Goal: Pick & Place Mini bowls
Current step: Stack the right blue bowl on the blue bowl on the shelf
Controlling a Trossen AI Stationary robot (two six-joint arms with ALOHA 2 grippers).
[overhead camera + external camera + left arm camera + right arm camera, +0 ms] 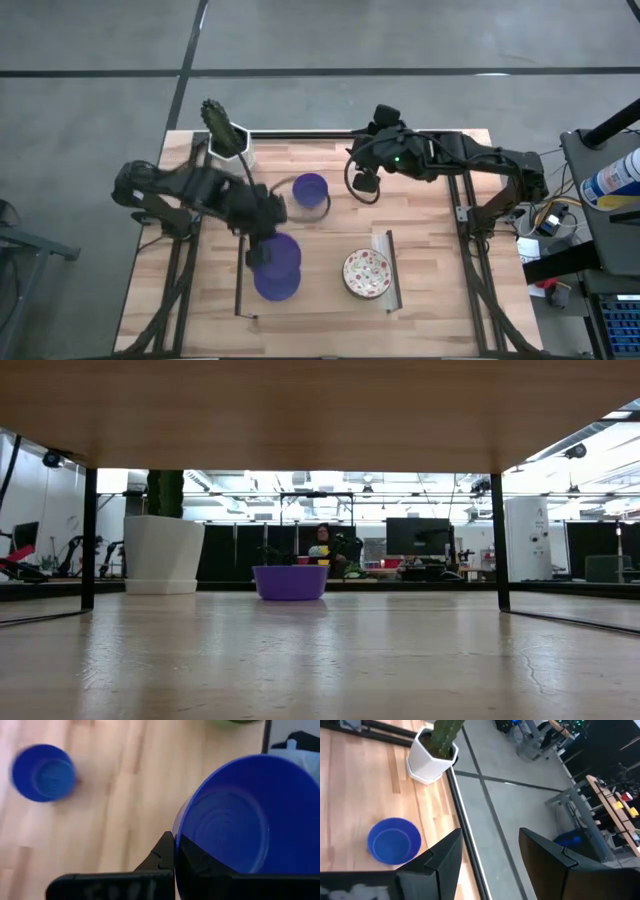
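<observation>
My left gripper (pixel 262 235) is over the table's near left, shut on a glossy blue mini bowl (pixel 282 252) that fills the right part of the left wrist view (pixel 250 815). Just nearer the front edge, more blue (pixel 274 286) shows under it; whether that is a separate bowl I cannot tell. Another blue mini bowl (pixel 310 190) stands on its base at the table's middle, also in the low view (pixel 290 582) and the right wrist view (pixel 394 840). A white speckled mini bowl (pixel 367 272) sits near the front right. My right gripper (pixel 362 185) hangs open and bare (pixel 490 855) above the far middle. My left gripper holds the blue bowl by its rim (pixel 176 827), on the side nearest the wrist. One finger (pixel 205 865) is inside the bowl and the other finger (pixel 161 854) is outside the wall. The fingers slant steeply down. The bowl is lifted clear of the table, mouth up.
A white hexagonal pot with a cactus (pixel 228 140) stands at the far left corner. Thin black frame bars lie along the table's near left (pixel 240 290) and near right (pixel 390 270). Bare wood lies between the bowls. A person (pixel 322 545) sits far behind the table.
</observation>
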